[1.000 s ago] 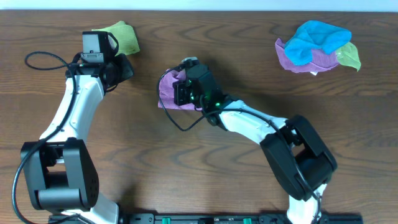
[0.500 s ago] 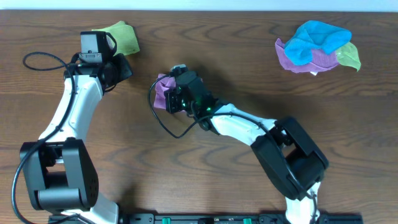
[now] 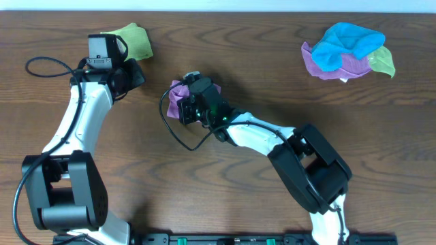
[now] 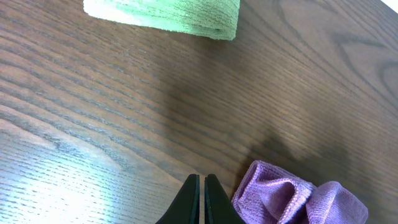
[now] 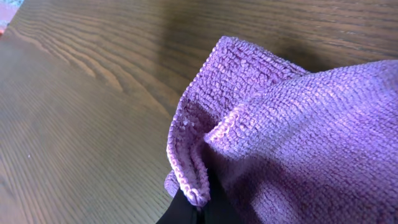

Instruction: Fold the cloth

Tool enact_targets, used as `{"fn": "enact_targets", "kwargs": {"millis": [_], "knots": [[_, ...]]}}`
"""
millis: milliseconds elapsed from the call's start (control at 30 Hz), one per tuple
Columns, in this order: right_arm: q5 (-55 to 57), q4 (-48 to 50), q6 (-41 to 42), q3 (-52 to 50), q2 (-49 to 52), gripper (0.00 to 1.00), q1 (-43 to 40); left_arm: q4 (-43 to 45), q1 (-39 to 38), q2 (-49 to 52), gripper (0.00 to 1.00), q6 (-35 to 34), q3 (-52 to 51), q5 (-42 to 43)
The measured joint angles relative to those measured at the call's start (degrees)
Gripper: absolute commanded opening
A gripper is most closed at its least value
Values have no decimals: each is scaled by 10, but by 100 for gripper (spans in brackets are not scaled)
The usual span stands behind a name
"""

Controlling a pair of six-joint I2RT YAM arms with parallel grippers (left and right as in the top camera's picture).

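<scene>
The orchid cloth [image 3: 177, 95] is bunched up on the table left of centre. My right gripper [image 3: 187, 107] is shut on its folded edge. In the right wrist view the cloth [image 5: 292, 118] fills the right side and its hem is pinched between my right gripper's [image 5: 200, 210] fingers. My left gripper [image 3: 139, 72] is shut and empty, just below a light-green cloth and to the left of the orchid cloth. In the left wrist view the left gripper [image 4: 199, 200] hovers over bare wood, with the orchid cloth [image 4: 292, 200] just to its right.
A folded light-green cloth [image 3: 133, 39] lies at the back left, also in the left wrist view [image 4: 168, 15]. A heap of blue [image 3: 344, 42], violet-purple [image 3: 334, 67] and light-green [image 3: 383, 61] cloths lies at the back right. The table is dark wood [image 3: 204, 190].
My right gripper has moved left and slightly toward the front, dragging the orchid cloth with it, which is now more bunched. The left arm has hardly moved.
</scene>
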Motion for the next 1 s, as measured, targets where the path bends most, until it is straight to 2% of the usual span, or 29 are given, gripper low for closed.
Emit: {"fn": "enact_targets", "kwargs": {"millis": [267,400,433,467,667,867,933,1000], "knots": [[-5,-6,-9,0,4,1,15,0,0,0,6,0,0,0],[-13,-8,-21,0,4,9,25,0,0,0,6,0,0,0],[-16,-9,-25,0,4,14,28,0,0,0,6,0,0,0],[-17,-9,-30,0,4,24,30,1,0,0,6,0,0,0],[-27,-13,-46,0,4,49,33,2,0,0,6,0,0,0],[-28,-13,-49,0,4,64,33,2,0,0,7,0,0,0],[-31,-13,-49,2,4,70,33,2,0,0,14,0,0,0],[-33,-19,-49,8,4,76,33,2,0,0,28,1,0,0]]}}
